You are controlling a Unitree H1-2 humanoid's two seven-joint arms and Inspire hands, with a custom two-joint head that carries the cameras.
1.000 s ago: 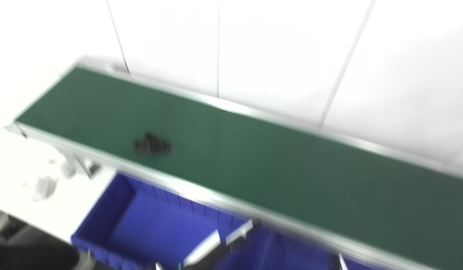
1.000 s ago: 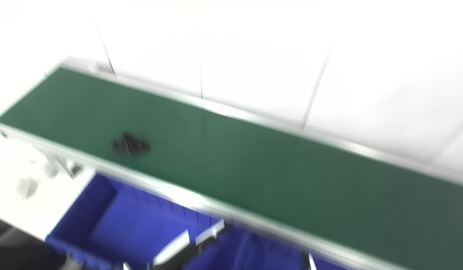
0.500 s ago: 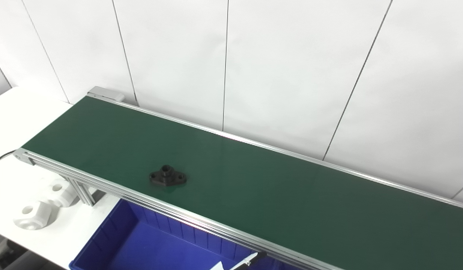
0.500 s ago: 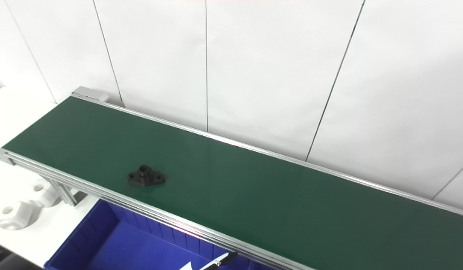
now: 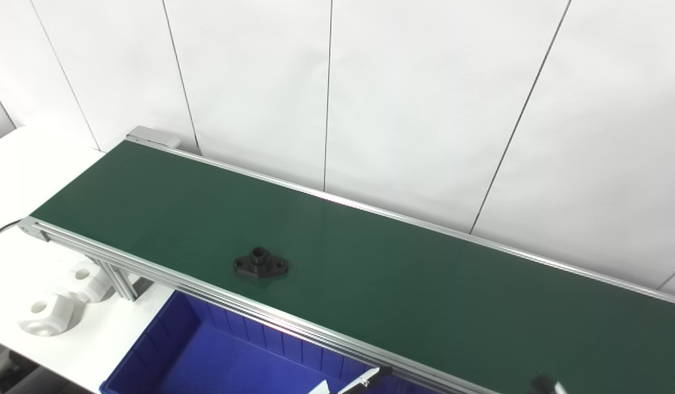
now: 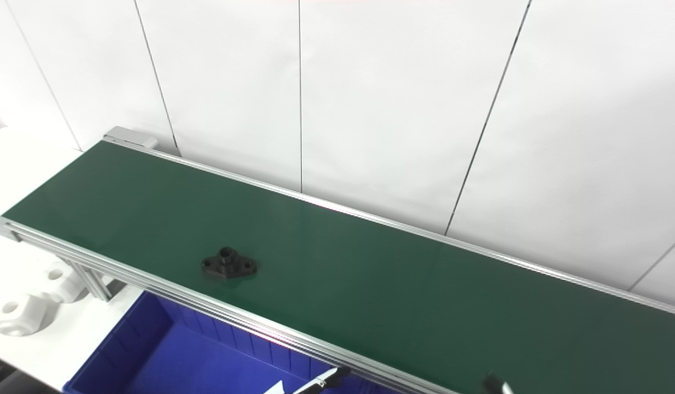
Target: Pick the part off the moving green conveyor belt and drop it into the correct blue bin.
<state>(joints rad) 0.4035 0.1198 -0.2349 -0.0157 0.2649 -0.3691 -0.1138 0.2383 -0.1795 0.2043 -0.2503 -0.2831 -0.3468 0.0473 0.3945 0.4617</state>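
A black flanged part (image 5: 260, 264) with a raised hub and two bolt holes lies flat on the green conveyor belt (image 5: 403, 273), close to the belt's near rail and left of its middle. Below that rail, a blue bin (image 5: 206, 361) shows at the bottom left. At the bottom edge on the right, a small dark tip (image 5: 542, 382) pokes into view, apparently of my right hand; too little shows to tell its state. The tip of my left hand pokes into view over the blue bin.
Two white blocks with holes (image 5: 56, 298) sit on the white table (image 5: 20, 164) at the left, beside the belt's aluminium leg (image 5: 116, 279). A white panelled wall (image 5: 425, 98) runs right behind the belt's far rail.
The camera tilted up and the blur cleared after the oldest frames. Since then the black part has ridden rightward along the belt, and a dark tip has entered at the bottom right.
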